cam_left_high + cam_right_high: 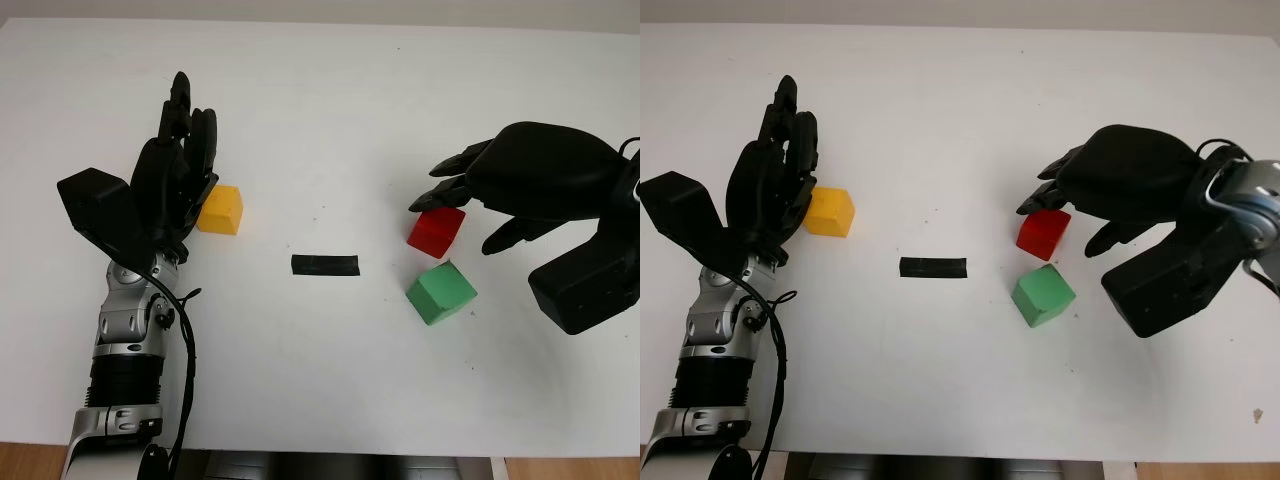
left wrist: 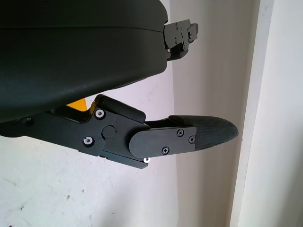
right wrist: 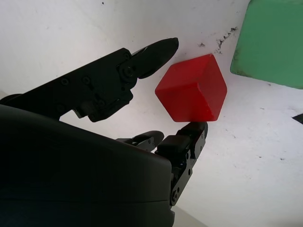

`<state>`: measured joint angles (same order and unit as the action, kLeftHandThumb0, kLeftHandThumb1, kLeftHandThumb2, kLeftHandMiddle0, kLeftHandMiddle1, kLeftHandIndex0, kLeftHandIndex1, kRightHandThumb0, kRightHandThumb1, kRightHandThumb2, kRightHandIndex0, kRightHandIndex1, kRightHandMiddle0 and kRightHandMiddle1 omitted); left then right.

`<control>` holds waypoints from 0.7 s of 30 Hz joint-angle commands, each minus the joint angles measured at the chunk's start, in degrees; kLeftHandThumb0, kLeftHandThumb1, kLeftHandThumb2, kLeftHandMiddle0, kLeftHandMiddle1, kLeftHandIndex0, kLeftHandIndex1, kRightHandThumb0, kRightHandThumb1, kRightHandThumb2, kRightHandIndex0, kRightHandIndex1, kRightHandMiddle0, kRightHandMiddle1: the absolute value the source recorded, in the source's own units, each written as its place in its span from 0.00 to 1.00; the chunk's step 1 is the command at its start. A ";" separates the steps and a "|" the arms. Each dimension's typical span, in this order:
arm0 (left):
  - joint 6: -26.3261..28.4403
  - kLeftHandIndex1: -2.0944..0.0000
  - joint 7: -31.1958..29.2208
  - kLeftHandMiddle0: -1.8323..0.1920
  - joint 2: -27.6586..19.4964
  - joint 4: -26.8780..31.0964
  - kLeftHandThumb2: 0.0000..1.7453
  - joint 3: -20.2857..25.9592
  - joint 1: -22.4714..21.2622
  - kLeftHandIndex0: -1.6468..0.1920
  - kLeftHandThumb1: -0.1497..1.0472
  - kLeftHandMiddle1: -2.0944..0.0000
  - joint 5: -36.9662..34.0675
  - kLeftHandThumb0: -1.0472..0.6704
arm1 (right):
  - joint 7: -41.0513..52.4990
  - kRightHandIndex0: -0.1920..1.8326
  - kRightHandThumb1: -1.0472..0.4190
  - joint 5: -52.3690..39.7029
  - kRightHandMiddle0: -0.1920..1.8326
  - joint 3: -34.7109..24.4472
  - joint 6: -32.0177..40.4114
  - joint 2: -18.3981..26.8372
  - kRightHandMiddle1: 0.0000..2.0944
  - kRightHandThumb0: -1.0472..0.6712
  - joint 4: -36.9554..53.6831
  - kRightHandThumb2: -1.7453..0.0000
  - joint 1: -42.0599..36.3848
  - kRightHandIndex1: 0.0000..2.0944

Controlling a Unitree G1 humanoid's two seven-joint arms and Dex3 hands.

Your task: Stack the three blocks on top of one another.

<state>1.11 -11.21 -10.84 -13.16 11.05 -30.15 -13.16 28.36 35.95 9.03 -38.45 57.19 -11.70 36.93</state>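
Blocks lie apart on the white counter (image 1: 320, 120), none stacked yet. The red block (image 1: 436, 230) sits toward the counter's right side, with the green block (image 1: 440, 292) just beside it on the near side, close but seemingly not touching. The yellow block (image 1: 220, 210) lies well apart from them, toward the left side. A short black strip (image 1: 325, 265) lies between the two groups, near the counter's middle.

The right robot hand (image 1: 455, 205) is at the red block, coming in from the right edge side. In the right wrist view its fingers (image 3: 151, 54) bracket the cube: one fingertip just off one upper edge, another touching or nearly touching the opposite lower corner. The grip does not look closed, so the hand reads as open around the block rather than pinching it.

The left robot hand (image 1: 185, 150) hovers above the counter just left of the yellow block, open and holding nothing.

The coming move likely turns on the red block sitting directly between the right hand's fingertips, with the green block just nearside of it as the probable base; the right hand is much nearer both.
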 commanded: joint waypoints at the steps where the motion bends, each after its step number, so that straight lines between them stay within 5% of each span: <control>1: -0.15 0.98 -0.34 1.00 -0.37 0.33 0.28 -0.16 -0.03 0.99 1.00 0.98 0.12 0.18 | -1.37 0.32 0.18 0.62 0.40 0.34 -0.83 -0.11 0.04 0.37 -0.84 0.97 -0.81 0.02; 21: -0.19 0.97 0.30 0.99 -0.34 1.08 0.28 0.05 0.34 0.97 1.00 0.97 0.17 0.19 | -9.90 0.35 0.15 4.59 0.49 2.17 -3.70 -1.03 0.07 0.39 -5.47 0.96 -0.85 0.04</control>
<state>1.12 -10.90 -10.83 -12.98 11.06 -30.12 -13.15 18.84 40.17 10.49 -41.56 56.73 -16.34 36.49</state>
